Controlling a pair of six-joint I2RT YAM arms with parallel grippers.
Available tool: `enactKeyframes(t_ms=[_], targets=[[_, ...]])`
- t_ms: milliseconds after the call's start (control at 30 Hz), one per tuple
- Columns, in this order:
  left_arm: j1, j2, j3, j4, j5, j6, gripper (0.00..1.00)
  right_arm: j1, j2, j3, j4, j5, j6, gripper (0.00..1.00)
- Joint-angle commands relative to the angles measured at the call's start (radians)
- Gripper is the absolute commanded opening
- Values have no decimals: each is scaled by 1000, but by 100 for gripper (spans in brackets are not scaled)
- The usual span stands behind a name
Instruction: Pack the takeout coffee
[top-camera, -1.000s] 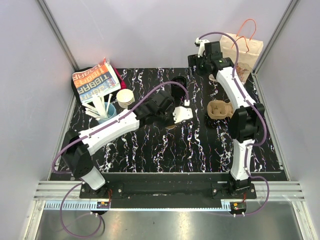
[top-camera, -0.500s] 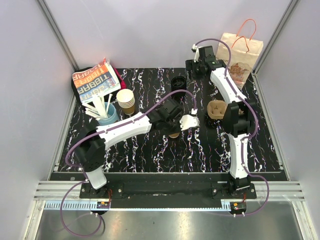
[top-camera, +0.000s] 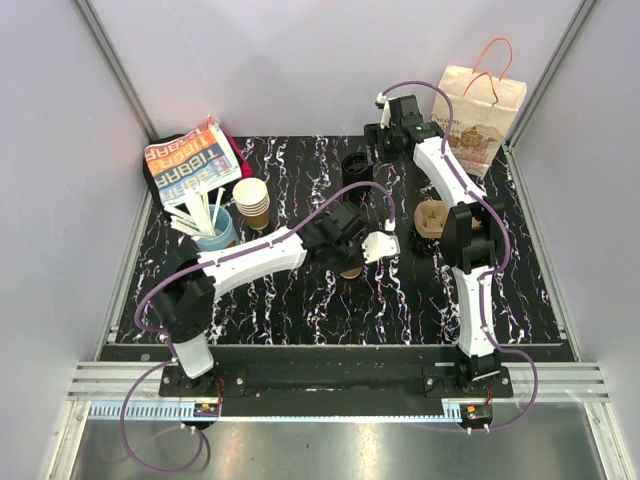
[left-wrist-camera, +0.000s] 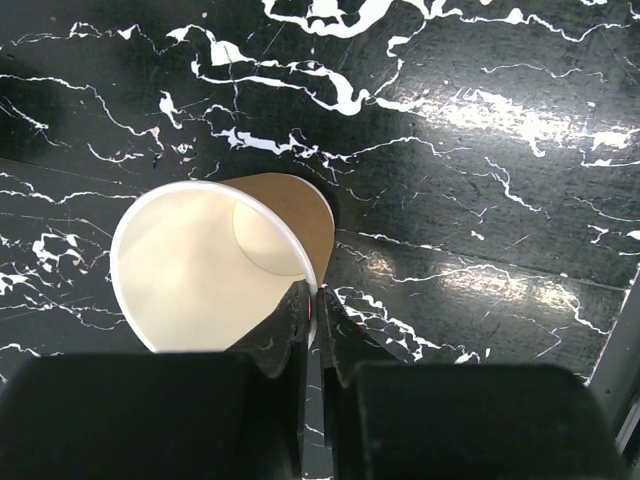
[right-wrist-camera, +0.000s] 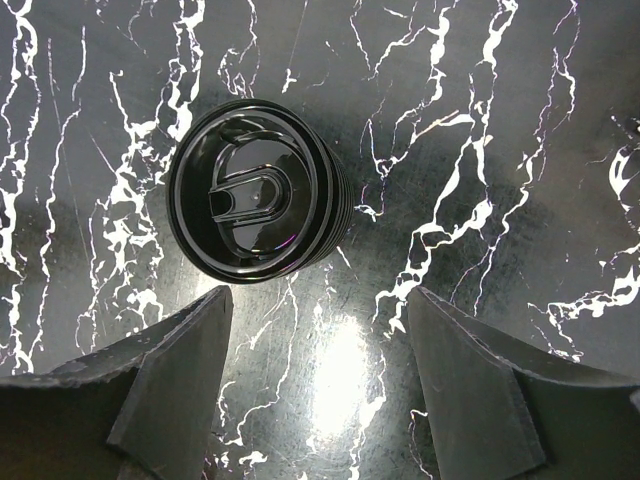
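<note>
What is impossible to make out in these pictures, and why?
- Small brown paper cup with white inside, pinched at its rim by the left claw: in the top view the claw covers nearly all of it.
- Round black plastic lids below the open right claw: in the right wrist view the stacked dark rims run together, so how many lids is unclear.
- Brown pulp cup tray: top view, partly behind the right arm.

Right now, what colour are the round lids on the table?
The lids are shiny black, clearest in the right wrist view.
</note>
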Motion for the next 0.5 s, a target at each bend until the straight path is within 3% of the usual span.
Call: enactKeyframes(t_ms=[0, 133, 333, 467], targets=[[-15, 6, -9, 47, -8, -6, 9, 6, 8, 32, 8, 2, 11, 77], [-18, 3, -11, 46, -8, -5, 12, 6, 5, 25, 6, -1, 12, 76], [-20, -2, -17, 43, -2, 0, 27, 6, 3, 11, 8, 3, 8, 77], [-20, -11, -17, 40, -2, 4, 41, 6, 7, 11, 8, 5, 6, 76]])
